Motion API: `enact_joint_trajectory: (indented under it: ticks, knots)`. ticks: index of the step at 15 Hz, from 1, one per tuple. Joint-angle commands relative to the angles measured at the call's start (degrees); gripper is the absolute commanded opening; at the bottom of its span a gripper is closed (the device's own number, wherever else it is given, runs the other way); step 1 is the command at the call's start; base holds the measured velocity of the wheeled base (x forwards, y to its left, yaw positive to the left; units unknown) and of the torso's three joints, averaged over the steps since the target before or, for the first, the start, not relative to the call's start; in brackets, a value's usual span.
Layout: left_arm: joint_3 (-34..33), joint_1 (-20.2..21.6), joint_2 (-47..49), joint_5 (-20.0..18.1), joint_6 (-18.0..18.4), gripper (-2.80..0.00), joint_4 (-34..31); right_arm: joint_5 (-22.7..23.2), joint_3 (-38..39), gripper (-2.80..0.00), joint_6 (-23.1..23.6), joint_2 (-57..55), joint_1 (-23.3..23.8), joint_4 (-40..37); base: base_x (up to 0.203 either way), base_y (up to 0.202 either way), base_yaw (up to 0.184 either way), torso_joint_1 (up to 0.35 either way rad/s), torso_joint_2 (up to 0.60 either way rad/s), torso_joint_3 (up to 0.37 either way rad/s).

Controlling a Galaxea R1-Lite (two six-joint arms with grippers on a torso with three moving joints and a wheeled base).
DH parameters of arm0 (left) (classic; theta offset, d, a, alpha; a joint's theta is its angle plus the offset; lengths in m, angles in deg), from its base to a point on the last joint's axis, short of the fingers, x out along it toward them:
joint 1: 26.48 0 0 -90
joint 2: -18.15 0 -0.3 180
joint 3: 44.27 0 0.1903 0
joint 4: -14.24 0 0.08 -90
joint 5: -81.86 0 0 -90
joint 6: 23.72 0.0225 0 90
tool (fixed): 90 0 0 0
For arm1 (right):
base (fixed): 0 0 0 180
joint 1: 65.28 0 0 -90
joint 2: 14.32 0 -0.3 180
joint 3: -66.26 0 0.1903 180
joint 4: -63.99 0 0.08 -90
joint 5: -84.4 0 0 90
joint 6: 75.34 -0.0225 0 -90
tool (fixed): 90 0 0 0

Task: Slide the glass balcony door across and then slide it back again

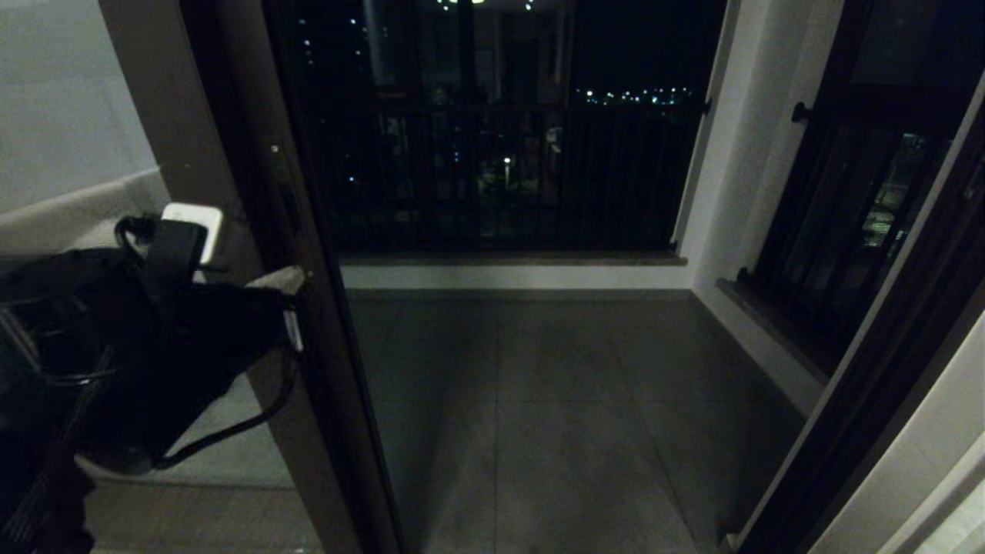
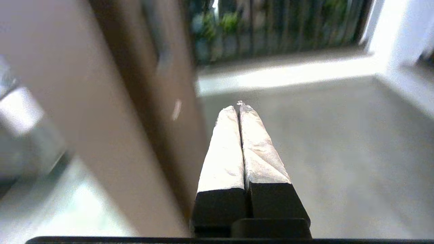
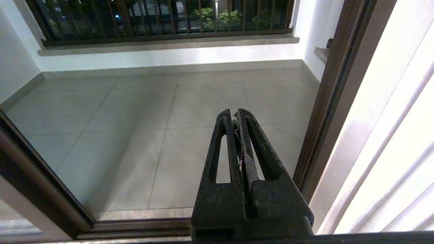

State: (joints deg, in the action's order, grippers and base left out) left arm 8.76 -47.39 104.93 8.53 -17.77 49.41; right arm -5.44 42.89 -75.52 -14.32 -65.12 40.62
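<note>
A dim balcony w/ a grey tile floor [image 1: 539,415] lies ahead, night lights past the black railing [image 1: 500,177] at the back. The doorway is wide open in the middle.

The glass door [image 1: 285,231] stands on the left side of the opening. Its brown edge runs tall, floor to top, leaning a bit in the head view. A thin handle slot and a small silver screw [image 1: 274,148] sit on that edge.

The left end effector [image 1: 296,286] is right at the door edge, approx. below the slot. Its two fingers [image 2: 234,149] are pressed flat together, holding nothing. In the left wrist view the tip points past the brown edge, which lies close beside it; I can't tell if it touches.

So the door is just beside the left arm, and the open gap lies to the right. I think the next push goes sideways along the track, across the gap.

The right end effector [image 3: 236,118] is pinched closed too, empty, parked low, aimed straight ahead near the right frame [image 3: 325,101]. Nothing blocks the track [image 3: 142,225].
</note>
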Motion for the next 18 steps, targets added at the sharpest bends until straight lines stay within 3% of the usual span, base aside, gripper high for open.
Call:
enact_joint_trajectory:
  ticks: [1,3,4,7,9,10,12,15,16,18]
  knots:
    - [-8.4,3.7,-7.6,1.4,0.0,-2.8,0.4,0.0,0.0,-2.8,0.0,-0.1,0.0,0.0,0.0,0.0,0.0,0.0,0.0,0.0]
    - [-12.3,11.4,-12.0,1.9,-1.1,-2.8,0.4,0.0,0.0,-2.8,0.0,-0.1,0.0,0.0,0.0,0.0,0.0,0.0,0.0,0.0]
    - [-14.0,12.8,-15.0,2.0,-2.4,-2.8,0.4,0.0,0.0,-2.8,0.0,-0.1,0.0,0.0,0.0,0.0,0.0,0.0,0.0,0.0]
    - [-18.8,13.9,-25.4,1.8,-4.1,-2.8,-0.5,0.0,0.0,-2.8,0.0,-0.1,0.0,0.0,0.0,0.0,0.0,0.0,0.0,0.0]
    - [-20.1,13.6,-34.9,-0.5,-4.3,-2.8,-4.8,0.0,0.0,-2.8,0.0,-0.1,0.0,0.0,0.0,0.0,0.0,0.0,0.0,0.0]
    - [-19.9,13.4,-40.1,-1.6,-4.3,-2.8,-9.7,0.0,0.0,-2.8,0.0,-0.1,0.0,0.0,0.0,0.0,0.0,0.0,0.0,0.0]
    - [-17.4,13.3,-52.7,-3.1,-4.2,-2.8,-25.7,0.0,0.0,-2.8,0.0,-0.1,0.0,0.0,0.0,0.0,0.0,0.0,0.0,0.0]
    - [-8.5,13.2,-68.4,-3.4,-4.7,-2.8,-59.3,0.0,0.0,-2.8,0.0,-0.1,0.0,0.0,0.0,0.0,0.0,0.0,0.0,0.0]
    - [-5.9,13.2,-70.2,-1.6,-5.4,-2.8,-65.0,0.0,0.0,-2.8,0.0,-0.1,0.0,0.0,0.0,0.0,0.0,0.0,0.0,0.0]
    - [-2.1,13.3,-70.5,7.7,-5.3,-2.8,-65.4,0.0,0.0,-2.8,0.0,-0.1,0.0,0.0,0.0,0.0,0.0,0.0,0.0,0.0]
